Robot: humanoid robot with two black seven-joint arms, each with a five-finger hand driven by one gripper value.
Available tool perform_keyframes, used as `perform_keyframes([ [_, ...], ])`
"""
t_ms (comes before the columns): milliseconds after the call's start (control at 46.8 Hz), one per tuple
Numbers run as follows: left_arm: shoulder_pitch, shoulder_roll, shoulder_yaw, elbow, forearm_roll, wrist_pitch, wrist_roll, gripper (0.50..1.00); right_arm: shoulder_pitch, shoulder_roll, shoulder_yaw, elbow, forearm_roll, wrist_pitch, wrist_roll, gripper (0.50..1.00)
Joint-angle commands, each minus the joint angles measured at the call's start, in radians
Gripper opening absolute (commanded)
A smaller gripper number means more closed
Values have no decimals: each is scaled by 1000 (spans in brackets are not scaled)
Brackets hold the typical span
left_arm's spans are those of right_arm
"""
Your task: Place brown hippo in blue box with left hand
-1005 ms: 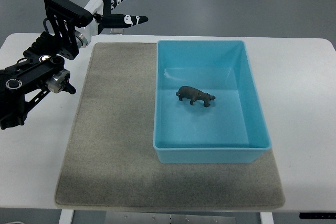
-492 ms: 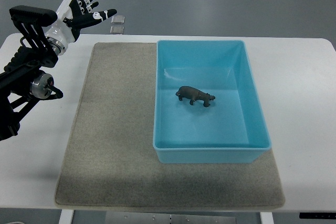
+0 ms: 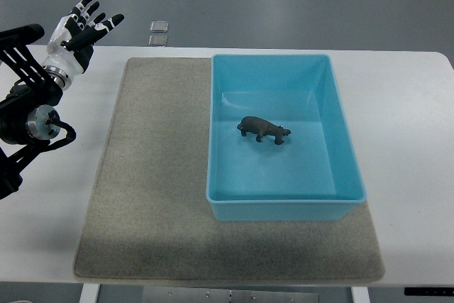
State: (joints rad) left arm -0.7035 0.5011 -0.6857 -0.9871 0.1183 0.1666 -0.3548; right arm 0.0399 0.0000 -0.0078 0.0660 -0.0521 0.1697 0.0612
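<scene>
Brown hippo (image 3: 264, 130) standing upright on floor of blue box (image 3: 340, 140), near box centre, clear of all walls. I read task as done. Left hand (image 3: 76, 30) well left of box, beyond grey mat (image 3: 152, 175), fingers spread, holding nothing. Right hand not in view. Risk I see: any arm swing toward box could clip its rim, shift box, topple hippo.

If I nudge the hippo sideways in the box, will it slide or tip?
The brown hippo looks like a rigid moulded figure, probably light. Standing on short legs on the blue box and its smooth floor, it would likely slide; a high push might topple it.
</scene>
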Motion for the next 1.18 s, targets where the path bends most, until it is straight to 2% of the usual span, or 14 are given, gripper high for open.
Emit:
perform_keyframes([
  [0,29,0,-3,-1,0,2,0,999,0,0,0,0,0,-1,0,936],
  [428,58,17,-11,-8,-95,-4,0,999,0,0,0,0,0,1,0,936],
  [1155,49,23,-9,-13,-75,-4,-7,999,2,0,-1,3,-6,13,-1,936],
])
